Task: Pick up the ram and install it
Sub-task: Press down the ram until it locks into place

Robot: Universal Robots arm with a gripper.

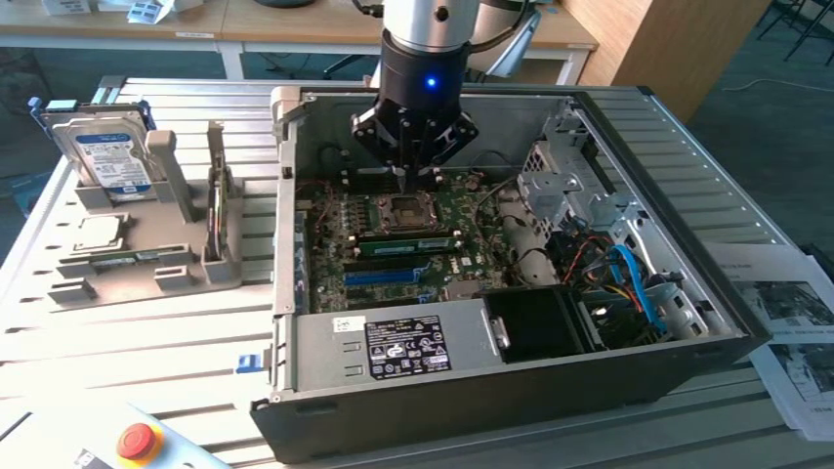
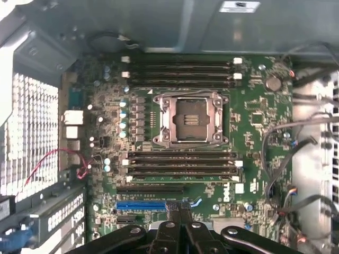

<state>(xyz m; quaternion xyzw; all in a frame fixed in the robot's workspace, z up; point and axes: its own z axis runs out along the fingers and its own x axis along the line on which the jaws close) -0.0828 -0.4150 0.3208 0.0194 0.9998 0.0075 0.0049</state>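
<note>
The ram (image 1: 408, 243) is a long green stick seated along the memory slots of the motherboard (image 1: 450, 210), just below the CPU socket (image 1: 406, 209) in the exterior view. In the wrist view it lies in the slot row (image 2: 183, 178) closest to the blue slot (image 2: 140, 205). My gripper (image 1: 409, 184) hangs over the socket inside the open computer case (image 1: 521, 381), a little above the board. Its fingers (image 2: 172, 211) are pressed together with nothing between them.
A grey holder (image 1: 144, 274) on the exterior view's left carries a hard drive (image 1: 111, 156), a CPU chip (image 1: 98, 233) and a thin upright piece (image 1: 215, 186). Cables (image 1: 626, 278) and a drive cage (image 1: 573, 181) crowd the case's right side. A red stop button (image 1: 137, 442) is in front.
</note>
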